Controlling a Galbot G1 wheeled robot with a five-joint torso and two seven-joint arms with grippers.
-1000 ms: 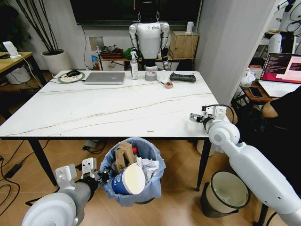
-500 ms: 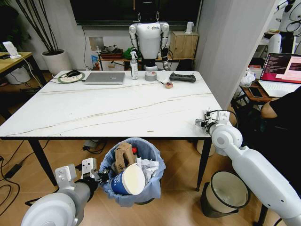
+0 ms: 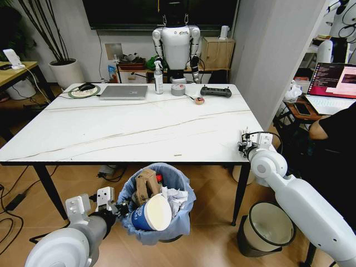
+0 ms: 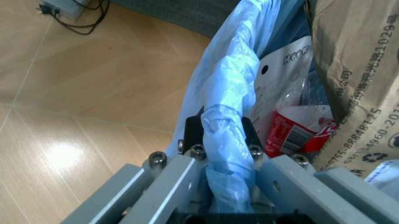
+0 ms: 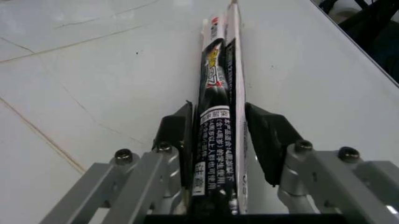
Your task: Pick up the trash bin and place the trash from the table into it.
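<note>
the left gripper (image 4: 221, 140) pinches the trash bin (image 3: 158, 203) by its bag rim, under the table's (image 3: 111, 133) front edge, ready to catch. the right gripper (image 5: 218, 135) squeezes a flat wrapper (image 5: 218, 107) at the table's right edge.

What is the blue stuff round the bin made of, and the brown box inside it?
The blue liner of the trash bin looks like thin, slightly shiny plastic film: it crinkles and bunches where the left hand pinches it. The brown box looks like matte cardboard with printed lettering.
</note>
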